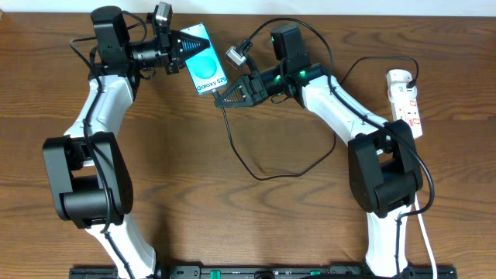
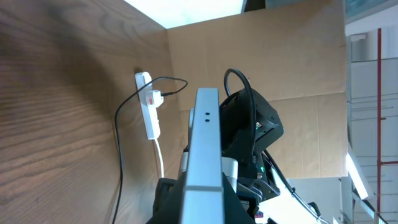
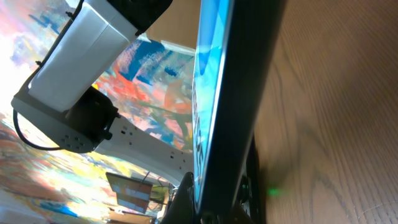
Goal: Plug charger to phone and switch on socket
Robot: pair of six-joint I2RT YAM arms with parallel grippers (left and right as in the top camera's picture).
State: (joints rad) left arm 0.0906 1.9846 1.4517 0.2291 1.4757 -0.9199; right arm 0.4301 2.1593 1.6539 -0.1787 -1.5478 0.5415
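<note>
- Overhead alone shows both arms: left gripper (image 1: 184,51) clamped on the phone (image 1: 204,59). Right gripper (image 1: 222,98) is closed at the phone's lower edge, with the charger (image 1: 263,178) trailing from it across the table (image 1: 232,225).
- Left wrist view shows the socket (image 2: 149,118) with the charger plugged in.

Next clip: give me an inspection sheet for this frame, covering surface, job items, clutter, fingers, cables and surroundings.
Surface: wood-grain table, no spills seen.
Job's things: phone lit blue, screen facing up, gripped at its upper end. The socket lies flat near the table's right edge, switch state too small to tell. The charger loops across the table, its far end at the socket.
Clutter: nothing seen.
Grippers: left gripper fingers shut on the phone. The right gripper fingers are shut at the phone's lower end, seemingly holding the charger tip.
Cables: white cord runs from the socket toward the front edge.
Surroundings: cardboard wall at the table's right side.
</note>
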